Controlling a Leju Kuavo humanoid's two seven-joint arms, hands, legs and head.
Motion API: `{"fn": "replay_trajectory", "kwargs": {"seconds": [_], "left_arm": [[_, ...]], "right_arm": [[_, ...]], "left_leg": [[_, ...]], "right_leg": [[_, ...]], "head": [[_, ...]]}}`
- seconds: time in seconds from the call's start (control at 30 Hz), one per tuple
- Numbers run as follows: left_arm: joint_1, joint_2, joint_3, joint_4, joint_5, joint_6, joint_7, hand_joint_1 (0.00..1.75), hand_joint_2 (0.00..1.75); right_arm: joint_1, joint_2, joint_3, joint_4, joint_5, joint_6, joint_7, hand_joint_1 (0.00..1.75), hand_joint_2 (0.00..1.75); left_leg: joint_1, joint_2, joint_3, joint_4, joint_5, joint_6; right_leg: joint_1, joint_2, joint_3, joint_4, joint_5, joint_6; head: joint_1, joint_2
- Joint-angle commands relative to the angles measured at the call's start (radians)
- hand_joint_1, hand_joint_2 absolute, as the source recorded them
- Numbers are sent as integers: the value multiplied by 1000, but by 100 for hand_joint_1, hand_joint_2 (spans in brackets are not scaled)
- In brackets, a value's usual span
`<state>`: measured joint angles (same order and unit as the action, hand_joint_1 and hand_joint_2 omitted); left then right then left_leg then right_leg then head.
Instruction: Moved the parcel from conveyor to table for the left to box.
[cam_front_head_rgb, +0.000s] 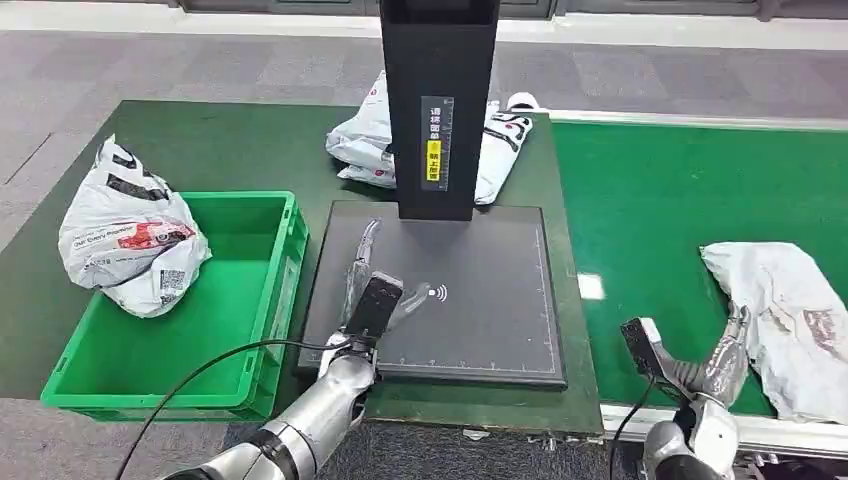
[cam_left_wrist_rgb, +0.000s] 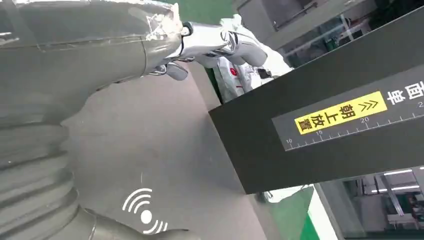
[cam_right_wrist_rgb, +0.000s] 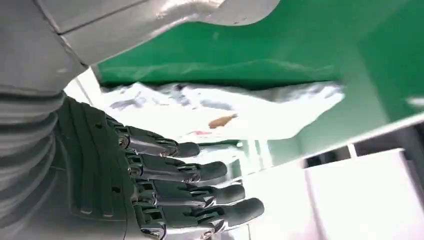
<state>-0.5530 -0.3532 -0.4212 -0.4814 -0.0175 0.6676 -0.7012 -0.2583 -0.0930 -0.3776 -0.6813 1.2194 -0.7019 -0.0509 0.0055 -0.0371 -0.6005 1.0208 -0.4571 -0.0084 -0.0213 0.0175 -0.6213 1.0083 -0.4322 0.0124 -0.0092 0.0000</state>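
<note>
A crumpled white parcel (cam_front_head_rgb: 785, 315) lies on the green conveyor (cam_front_head_rgb: 660, 210) at the right; the right wrist view shows this parcel (cam_right_wrist_rgb: 215, 112) close beyond the fingers. My right hand (cam_front_head_rgb: 725, 365) sits just left of it, fingers (cam_right_wrist_rgb: 200, 192) stretched out and holding nothing. My left hand (cam_front_head_rgb: 372, 285) hovers open above the dark scanner plate (cam_front_head_rgb: 480, 300), fingers (cam_left_wrist_rgb: 220, 42) extended toward the black column (cam_left_wrist_rgb: 320, 125). A white parcel (cam_front_head_rgb: 130, 235) leans on the far left rim of the green box (cam_front_head_rgb: 170, 340).
The black scanner column (cam_front_head_rgb: 438, 100) rises from the plate's far edge. Two more white parcels (cam_front_head_rgb: 370, 140) lie behind it on the green table (cam_front_head_rgb: 230, 140). The conveyor's metal edge (cam_front_head_rgb: 620, 415) runs along the front right.
</note>
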Motion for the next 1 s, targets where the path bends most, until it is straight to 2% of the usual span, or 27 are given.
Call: {"fn": "replay_trajectory", "kwargs": {"seconds": [0.03, 0.23, 0.27, 0.37, 0.43, 0.57, 1.0], "left_arm": [[-18, 8, 51, 41, -15, -11, 3, 0, 175], [-32, 11, 56, 59, -21, -33, 3, 0, 175], [-35, 9, 56, 63, -22, -32, 3, 0, 175], [-45, 5, 59, 73, -21, -32, 3, 0, 175], [-49, 4, 66, 78, -16, -30, 3, 0, 175], [-51, 4, 60, 84, -10, -24, 3, 0, 175], [-51, 4, 60, 84, -10, -24, 3, 0, 175]], "right_arm": [[-35, -77, -139, 188, 137, 4, 117, 0, 175], [-88, -149, -115, 383, 195, 31, 254, 0, 175], [-88, -153, -111, 392, 203, 42, 268, 0, 175], [-100, -152, -104, 402, 210, 56, 279, 0, 175], [-118, -142, -110, 409, 199, 21, 255, 0, 175], [-153, -148, -83, 437, 241, 102, 330, 0, 175], [-155, -149, -82, 439, 242, 107, 332, 0, 175]], "left_leg": [[0, 1, 4, -1, -1, 0], [0, 7, 6, -3, -2, 0], [0, 3, 3, -1, -1, 0], [-1, 3, 4, -1, -1, 0], [-1, 4, 3, -1, -1, 0], [0, 8, 4, -1, -2, 0], [-1, 4, 3, 0, -1, 0]], "right_leg": [[1, -3, 5, -2, -1, -1], [1, 2, 6, -3, 0, -1], [0, 0, 3, -1, 0, 0], [0, 0, 4, -1, -1, -1], [0, 1, 3, -1, 0, -1], [0, 3, 4, -2, 0, -1], [0, 2, 3, -1, 0, 0]], "head": [[0, 0], [0, 0], [0, 0], [0, 0], [0, 0], [0, 0], [0, 0]]}}
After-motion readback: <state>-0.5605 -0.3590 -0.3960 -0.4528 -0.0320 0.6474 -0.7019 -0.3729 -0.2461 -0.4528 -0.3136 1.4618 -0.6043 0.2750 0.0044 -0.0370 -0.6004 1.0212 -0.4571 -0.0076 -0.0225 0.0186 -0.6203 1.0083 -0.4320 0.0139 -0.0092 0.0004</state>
